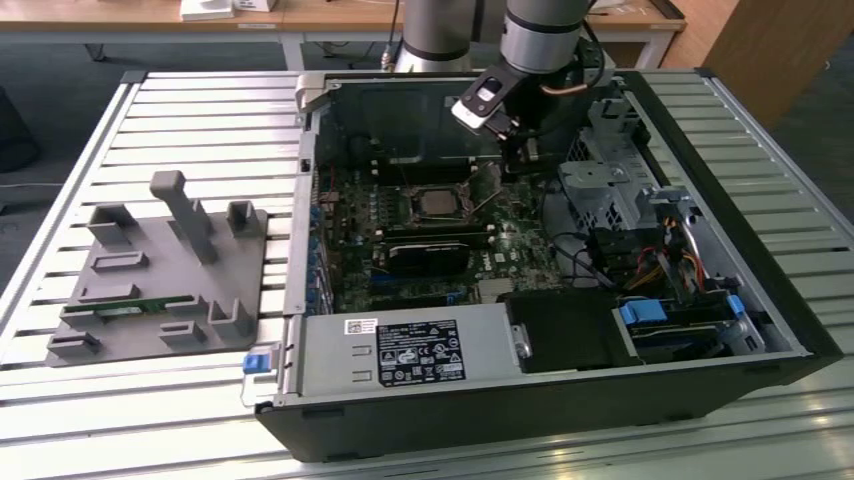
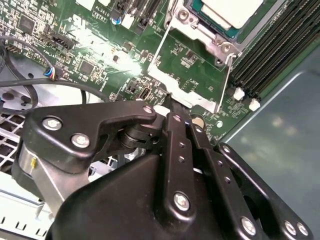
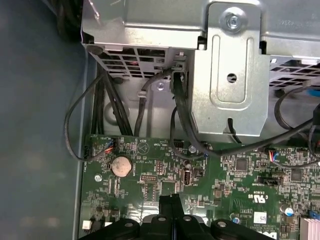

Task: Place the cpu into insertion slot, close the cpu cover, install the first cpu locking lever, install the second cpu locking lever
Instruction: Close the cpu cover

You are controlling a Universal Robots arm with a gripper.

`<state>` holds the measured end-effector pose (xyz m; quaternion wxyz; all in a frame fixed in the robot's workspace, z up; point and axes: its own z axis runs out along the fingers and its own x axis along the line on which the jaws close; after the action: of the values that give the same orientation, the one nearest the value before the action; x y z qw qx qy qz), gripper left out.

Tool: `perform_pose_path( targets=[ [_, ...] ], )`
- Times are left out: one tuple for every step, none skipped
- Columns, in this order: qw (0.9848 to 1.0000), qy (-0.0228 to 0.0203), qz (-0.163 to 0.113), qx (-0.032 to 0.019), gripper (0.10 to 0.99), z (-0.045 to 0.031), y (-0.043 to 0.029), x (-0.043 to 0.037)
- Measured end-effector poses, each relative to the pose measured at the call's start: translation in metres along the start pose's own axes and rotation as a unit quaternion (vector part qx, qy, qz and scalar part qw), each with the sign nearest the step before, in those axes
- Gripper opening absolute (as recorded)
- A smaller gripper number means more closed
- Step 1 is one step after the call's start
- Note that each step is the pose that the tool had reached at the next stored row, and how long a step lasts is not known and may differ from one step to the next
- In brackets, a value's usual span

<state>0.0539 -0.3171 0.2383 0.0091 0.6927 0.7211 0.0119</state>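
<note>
Cpu (image 2: pixel 232 12) lies seated in insertion slot (image 2: pixel 229 33). Beside the cpu, cpu cover (image 2: pixel 190 97) stands raised. Gripper (image 2: pixel 167 102) has its fingers pressed together at the cover's free edge, probably to tip it closed.

In the second wrist view, the cpu (image 2: pixel 234 12) is cut off by the picture's edge. My claw (image 2: pixel 167 101) is at the near rim of the cpu cover (image 2: pixel 190 96), but I do not pinch it.

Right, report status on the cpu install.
Status: gripper shut, tips at free edge of the cpu cover. The cpu seated in the insertion slot, cover raised open. Nothing blocking it.
</note>
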Motion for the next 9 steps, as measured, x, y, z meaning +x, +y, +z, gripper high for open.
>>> perform_pose_path(
  targets=[
    [1.0000,0.0000,0.000,0.0004,0.118,-0.0011,-0.0002,0.0000],
    [1.0000,0.0000,0.000,0.0008,0.118,-0.0019,-0.0004,0.0000],
    [1.0000,0.0000,0.000,0.0011,0.118,-0.0022,-0.0006,0.0001],
    [1.0000,0.0001,0.000,0.0011,0.118,-0.0022,-0.0006,0.0001],
    [1.0000,0.0001,0.000,0.0011,0.118,-0.0022,-0.0006,0.0001],
    [1.0000,0.0001,0.000,0.0011,0.118,-0.0023,-0.0006,0.0000],
    [1.0000,0.0001,0.000,0.0011,0.118,-0.0023,-0.0006,0.0000],
    [1.0000,0.0001,0.000,0.0011,0.118,-0.0023,-0.0007,0.0000],
    [1.0000,0.0000,0.000,0.0011,0.118,-0.0023,-0.0007,0.0000]
  ],
)
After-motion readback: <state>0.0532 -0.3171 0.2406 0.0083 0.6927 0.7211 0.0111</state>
